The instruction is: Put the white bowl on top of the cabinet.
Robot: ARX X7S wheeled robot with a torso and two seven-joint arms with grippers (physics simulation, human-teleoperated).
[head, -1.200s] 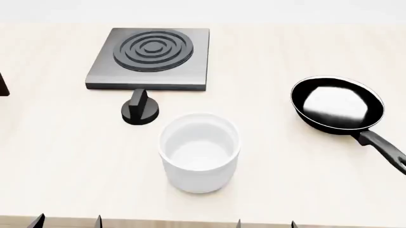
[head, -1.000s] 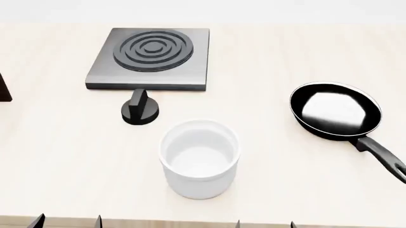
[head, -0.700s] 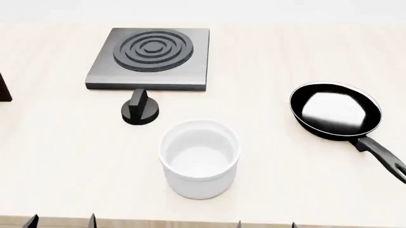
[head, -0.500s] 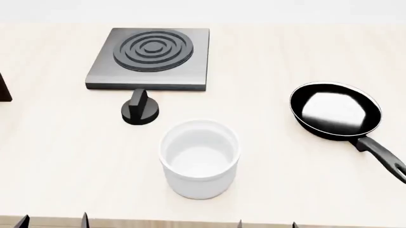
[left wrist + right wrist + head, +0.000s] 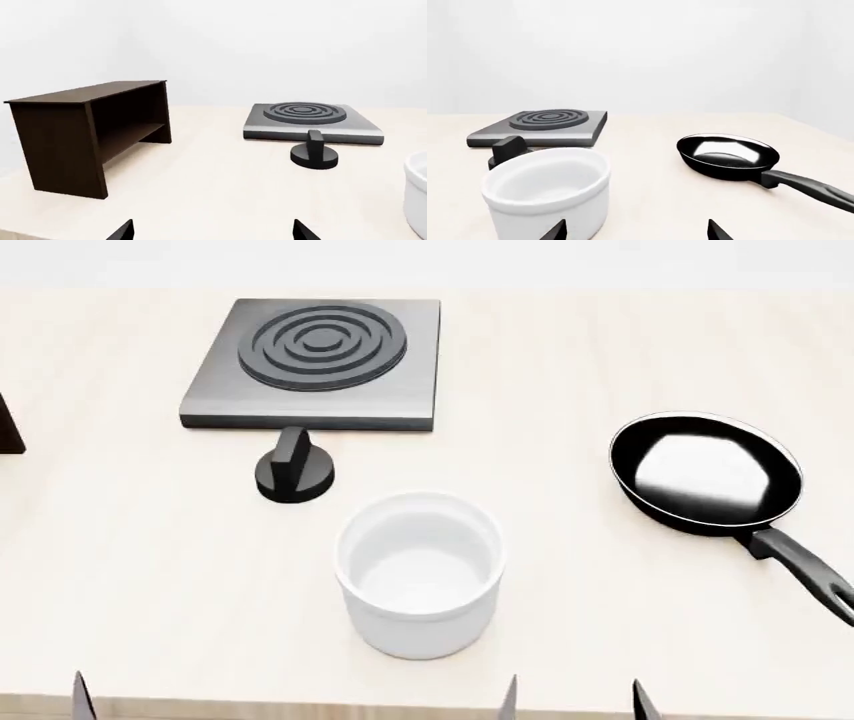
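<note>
Haven't started really: bowl (image 5: 420, 575) sits untouched mid-table, cabinet (image 5: 90, 132) far left, both my grippers (image 5: 635, 230) open and empty.

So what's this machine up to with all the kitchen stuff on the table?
Nothing is being held yet. The deep, glossy white bowl stands upright on the pale wooden table, between the black frying pan and the black knob by the grey square stove plate. The left end effector and right end effector are open near the table's front edge. The dark brown wooden cabinet stands off to the left, its top bare.
</note>
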